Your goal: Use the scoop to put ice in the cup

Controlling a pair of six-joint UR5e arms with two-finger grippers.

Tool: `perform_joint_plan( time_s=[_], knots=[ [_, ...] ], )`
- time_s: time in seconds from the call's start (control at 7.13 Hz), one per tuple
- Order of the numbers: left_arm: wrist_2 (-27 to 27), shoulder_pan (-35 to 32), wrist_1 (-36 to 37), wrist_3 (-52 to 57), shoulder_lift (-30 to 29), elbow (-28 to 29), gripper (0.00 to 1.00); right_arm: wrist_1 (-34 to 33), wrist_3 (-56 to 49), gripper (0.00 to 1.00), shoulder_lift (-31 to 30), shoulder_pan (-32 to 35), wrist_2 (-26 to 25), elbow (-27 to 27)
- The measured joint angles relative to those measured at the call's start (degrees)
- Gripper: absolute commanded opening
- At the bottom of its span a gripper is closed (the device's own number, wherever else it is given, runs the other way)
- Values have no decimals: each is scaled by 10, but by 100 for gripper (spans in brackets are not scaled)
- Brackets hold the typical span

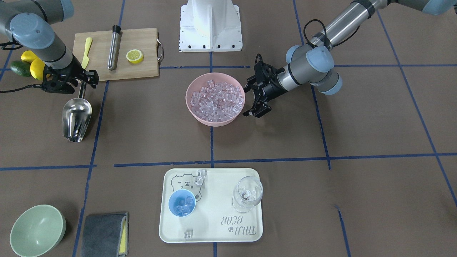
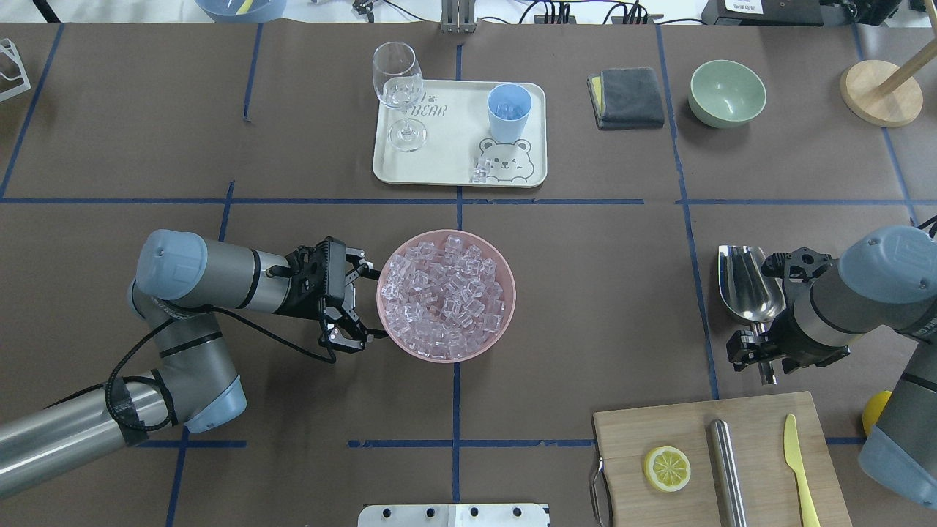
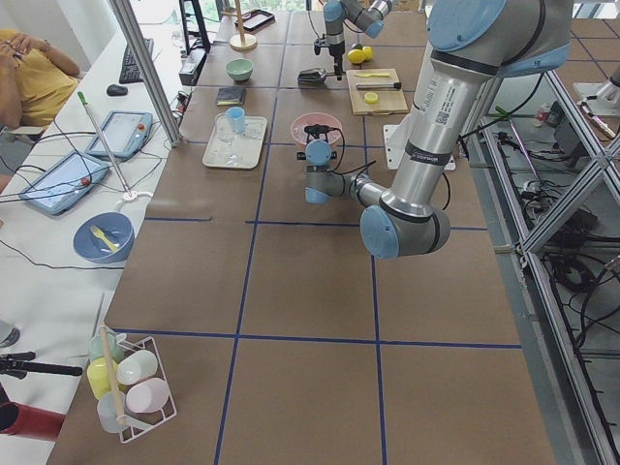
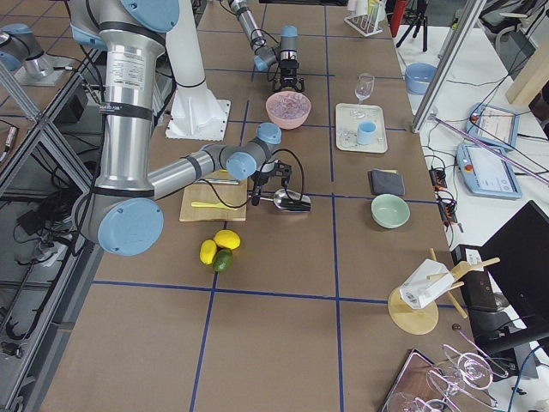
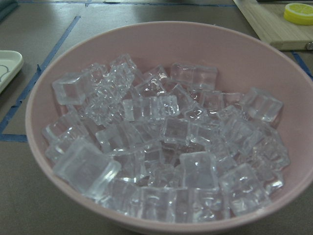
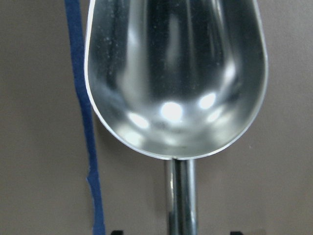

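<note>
Covering the table (image 2: 585,307): brown paper with a blue tape grid.
Left arm (image 2: 205,278): comes in low, wrist aimed at the pink bowl.
Right arm (image 2: 878,285): bent down over the scoop's handle.
Cutting board (image 1: 142,39): on the robot's right, just behind the scoop. Carries a steel tube (image 1: 114,48), a yellow knife (image 1: 86,50) and a lemon half (image 1: 134,56).
Tray (image 1: 214,228): on the far side from the robot, across a tape line from the pink bowl.
Pink bowl (image 1: 215,122): table centre, heaped with ice.
Green bowl (image 1: 37,230): far right corner, beside a grey cloth (image 1: 103,233) that lies near the tray.
Left gripper (image 2: 372,306): jaws spread, just beside the pink bowl's rim on the robot's left; can't tell whether it touches.
Right gripper (image 2: 763,353): jaws spread, straddling the scoop's handle with a gap on each side in the wrist view.
Scoop (image 1: 76,119): lying on the table, trough up, well apart from the pink bowl.
Wine glass (image 1: 247,194): upright at the tray's end, away from the cup, with one cube inside.
Cup (image 2: 507,128): upright on the tray by the bear print, with several cubes inside.
Ice (image 1: 216,101): mostly in the pink bowl.
Loose cubes (image 1: 200,177): on the tray between the cup and the pink bowl, with one more at the tray's far edge.
</note>
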Motion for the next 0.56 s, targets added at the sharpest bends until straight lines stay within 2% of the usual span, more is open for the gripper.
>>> perform_joint_plan(
  time_s=[0.28,0.56],
  knots=[
    [-1,-1,0,-1,0,-1,100,0,-7,100,10,13,-5,0],
    [-1,-2,-1,-1,0,-1,100,-4,-71,100,13,71,-2,-1]
  ],
)
